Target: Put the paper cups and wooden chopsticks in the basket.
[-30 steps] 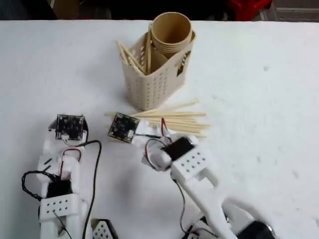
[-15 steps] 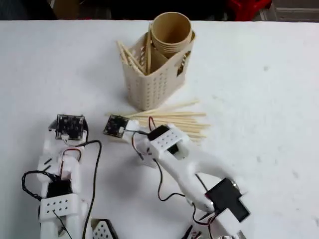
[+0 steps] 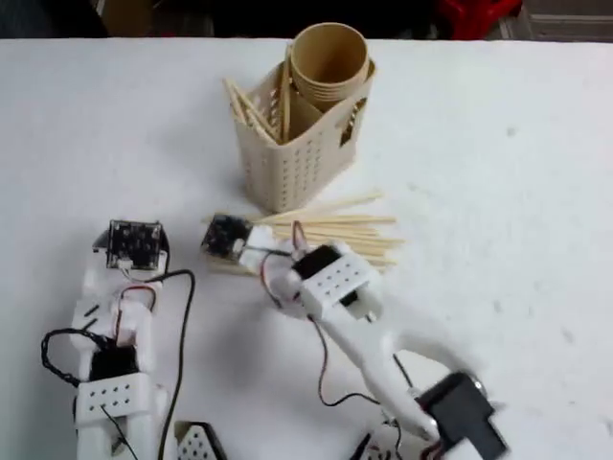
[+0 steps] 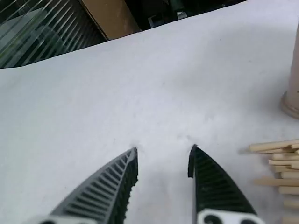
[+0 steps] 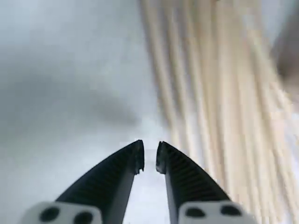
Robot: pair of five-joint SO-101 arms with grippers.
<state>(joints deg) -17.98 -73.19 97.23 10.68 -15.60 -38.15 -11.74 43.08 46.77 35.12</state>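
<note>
One white table [image 3: 498, 144], chopsticks [image 3: 345, 230] beside basket [image 3: 297, 168], dark room behind

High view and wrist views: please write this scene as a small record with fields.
basket: upright on table, holds stacked paper cups and standing chopsticks
loose chopsticks: bundle lying on table, between basket and arms
left hand: open, empty, above bare table
right hand: slightly open, empty, beside loose chopsticks
left to do: loose chopsticks

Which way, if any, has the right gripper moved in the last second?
Yes. The right gripper has edged left and slightly toward the basket in the high view, and now sits at the left ends of the loose chopsticks.
</note>
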